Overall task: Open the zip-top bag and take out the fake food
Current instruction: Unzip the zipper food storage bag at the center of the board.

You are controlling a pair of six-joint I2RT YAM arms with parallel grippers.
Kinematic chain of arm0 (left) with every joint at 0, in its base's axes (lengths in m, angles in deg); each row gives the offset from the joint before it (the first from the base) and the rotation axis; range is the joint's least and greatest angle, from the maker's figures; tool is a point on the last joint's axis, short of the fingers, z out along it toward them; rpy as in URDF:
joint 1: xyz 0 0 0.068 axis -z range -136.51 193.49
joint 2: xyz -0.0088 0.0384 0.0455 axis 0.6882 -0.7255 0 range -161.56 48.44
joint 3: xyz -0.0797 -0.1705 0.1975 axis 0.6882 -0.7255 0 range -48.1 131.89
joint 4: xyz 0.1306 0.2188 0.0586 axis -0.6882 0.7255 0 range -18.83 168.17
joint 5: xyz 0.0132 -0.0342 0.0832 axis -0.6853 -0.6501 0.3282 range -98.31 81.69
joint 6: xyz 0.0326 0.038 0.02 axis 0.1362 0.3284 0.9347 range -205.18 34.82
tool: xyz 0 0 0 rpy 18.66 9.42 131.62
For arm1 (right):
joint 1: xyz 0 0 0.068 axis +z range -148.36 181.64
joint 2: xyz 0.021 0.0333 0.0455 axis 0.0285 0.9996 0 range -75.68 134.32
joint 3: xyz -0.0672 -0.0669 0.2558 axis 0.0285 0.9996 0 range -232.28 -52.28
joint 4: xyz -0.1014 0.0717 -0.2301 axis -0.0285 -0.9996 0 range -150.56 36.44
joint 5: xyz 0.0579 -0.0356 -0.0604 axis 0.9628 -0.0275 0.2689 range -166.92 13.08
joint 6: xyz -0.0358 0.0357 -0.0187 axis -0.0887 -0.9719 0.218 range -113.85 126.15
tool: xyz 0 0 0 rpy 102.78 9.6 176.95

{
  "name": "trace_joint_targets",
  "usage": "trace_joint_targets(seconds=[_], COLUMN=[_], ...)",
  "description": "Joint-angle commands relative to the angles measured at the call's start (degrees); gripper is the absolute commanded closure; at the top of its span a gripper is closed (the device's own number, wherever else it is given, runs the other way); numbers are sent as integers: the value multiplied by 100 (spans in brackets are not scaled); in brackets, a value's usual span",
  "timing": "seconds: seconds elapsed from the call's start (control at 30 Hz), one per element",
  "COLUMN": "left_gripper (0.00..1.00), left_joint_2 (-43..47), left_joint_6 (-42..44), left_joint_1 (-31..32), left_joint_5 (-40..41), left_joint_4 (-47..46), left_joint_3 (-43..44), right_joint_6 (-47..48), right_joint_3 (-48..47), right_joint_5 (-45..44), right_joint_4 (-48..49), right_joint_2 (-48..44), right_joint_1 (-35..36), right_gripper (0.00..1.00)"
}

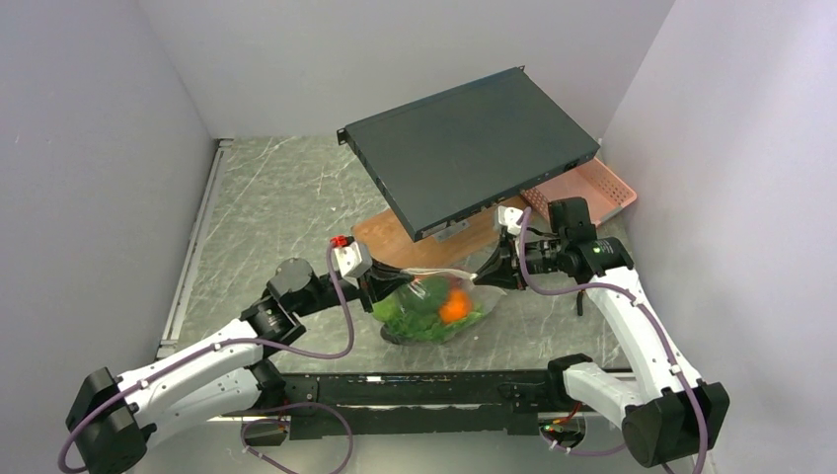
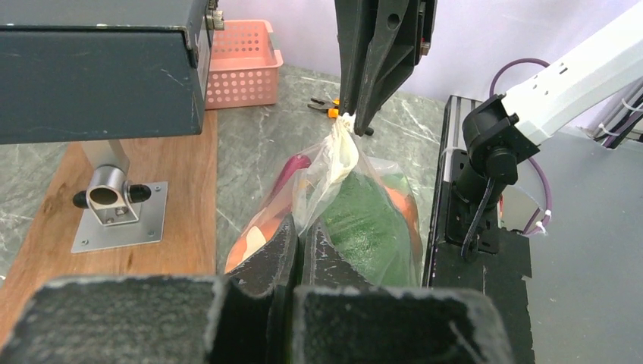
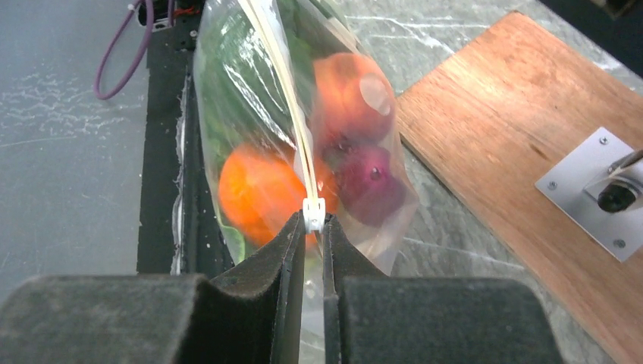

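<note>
Over the grey counter (image 1: 276, 197), left end effector (image 2: 297, 233) and right end effector (image 3: 312, 227) pinched the limp, probably slippery zip-top bag (image 1: 426, 314) by its top edge.

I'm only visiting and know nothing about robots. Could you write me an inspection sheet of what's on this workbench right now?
Surface: grey marbled table, wooden board on it.
Job's things: zip-top bag held between both grippers; fake food inside.
Clutter: dark flat box on a metal stand, pink basket, pliers.
Grippers: left gripper shut on the bag; right gripper shut on its zip slider.
Cables: purple cables along both arms.
Surroundings: pale walls on three sides.
</note>
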Motion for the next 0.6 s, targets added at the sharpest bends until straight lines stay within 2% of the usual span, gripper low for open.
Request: trace_joint_targets(seconds=[0.0, 0.57], left_gripper=[100, 100], left_joint_2=[378, 801], left_joint_6=[68, 273], left_joint_1=[-107, -134], left_joint_5=[195, 354], left_joint_4=[-168, 149], left_joint_3=[-49, -279], right_joint_6=[394, 1105], right_joint_3=[78, 93], right_joint_5=[-370, -714], right_joint_4=[-264, -725], right_joint_2=[-111, -9], right_joint_1=[-233, -550], right_gripper=[100, 99])
